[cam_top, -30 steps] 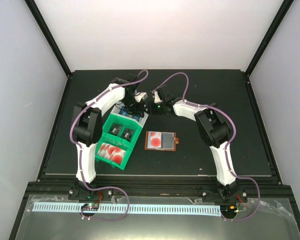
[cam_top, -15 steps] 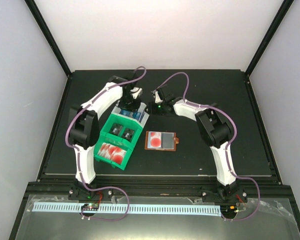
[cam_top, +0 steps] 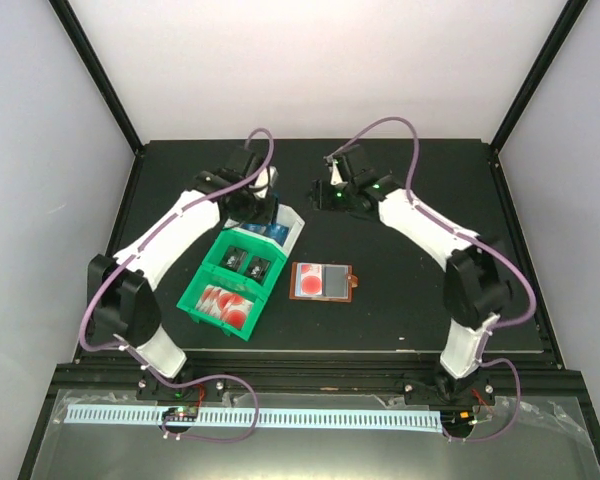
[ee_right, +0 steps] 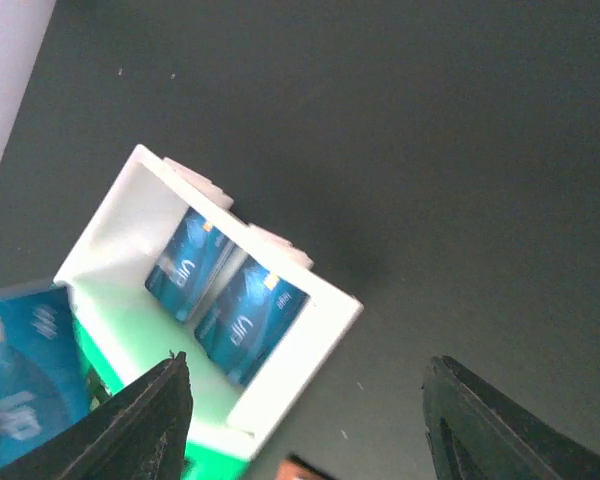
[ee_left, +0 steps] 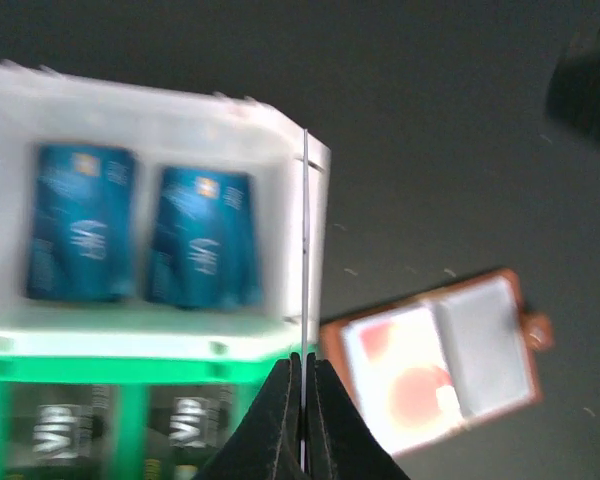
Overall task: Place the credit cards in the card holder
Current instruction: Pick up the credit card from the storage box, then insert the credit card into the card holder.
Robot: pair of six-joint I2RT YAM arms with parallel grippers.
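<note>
**Tray, holder and grippers, near to far.** The tray lies on the table with its long axis running from near-left to far-right.

- **Near compartment:** red-and-white cards.
- **Middle compartment:** black cards.
- **Far, white compartment:** two blue cards side by side, their long axes along the tray.

Just right of the tray's middle, the holder lies open and flat. Its long axis runs left to right and its snap tab points right. A red-and-white card shows in its left pocket.

Over the far right corner of the tray, the left gripper is clamped tight on a single card. The left wrist camera sees this card edge-on, its long axis running straight out from the fingertips. From the right wrist camera it appears blue.

Beyond the tray's far right corner, the right gripper hangs over bare table. Its fingers are spread wide and carry nothing.
</note>
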